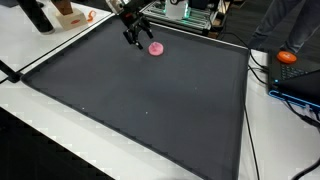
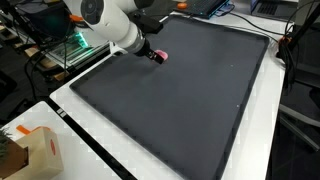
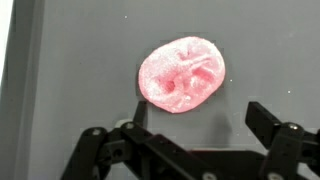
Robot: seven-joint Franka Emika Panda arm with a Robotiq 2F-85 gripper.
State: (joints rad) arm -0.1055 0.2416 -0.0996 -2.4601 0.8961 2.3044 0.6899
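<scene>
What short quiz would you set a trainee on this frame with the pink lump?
1. True or false: the claw is shut on the pink lump.
2. The lump lies on: A) the dark mat; B) a white plate; C) a blue bowl.
3. Is the lump at the mat's middle or near an edge?
Key: 1 false, the claw stands open, holding nothing; 2 A; 3 near an edge.
</scene>
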